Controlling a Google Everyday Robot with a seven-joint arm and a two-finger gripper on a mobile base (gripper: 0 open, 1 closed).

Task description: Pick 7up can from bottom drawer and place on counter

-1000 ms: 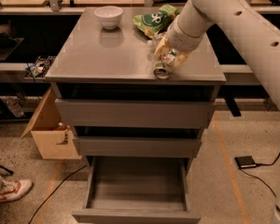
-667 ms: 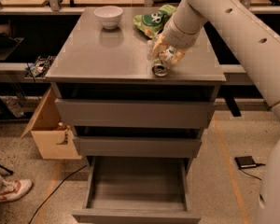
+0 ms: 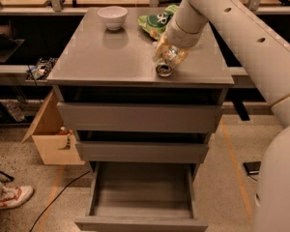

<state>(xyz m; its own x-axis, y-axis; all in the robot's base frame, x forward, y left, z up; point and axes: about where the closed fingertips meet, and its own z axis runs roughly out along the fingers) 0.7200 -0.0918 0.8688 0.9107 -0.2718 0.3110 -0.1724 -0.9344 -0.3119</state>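
The 7up can [image 3: 164, 67] is at the front right of the grey counter [image 3: 111, 57]. It is tilted, with its silver round end facing me, and it touches or nearly touches the top. My gripper [image 3: 168, 56] comes down from the upper right and is opening around the can from behind and above. The bottom drawer [image 3: 141, 222] is pulled out at the foot of the cabinet, and its bare grey floor shows nothing in it. The two drawers above it are pushed in.
A white bowl [image 3: 112, 17] stands at the back of the counter and a green snack bag [image 3: 155, 21] lies behind the gripper. A cardboard box [image 3: 50, 141] and a person's shoe [image 3: 9, 197] are on the floor at left. A small dark device [image 3: 253, 167] lies on the floor at right.
My gripper has shifted slightly left with the can in it. The can stays low over the counter's front right.
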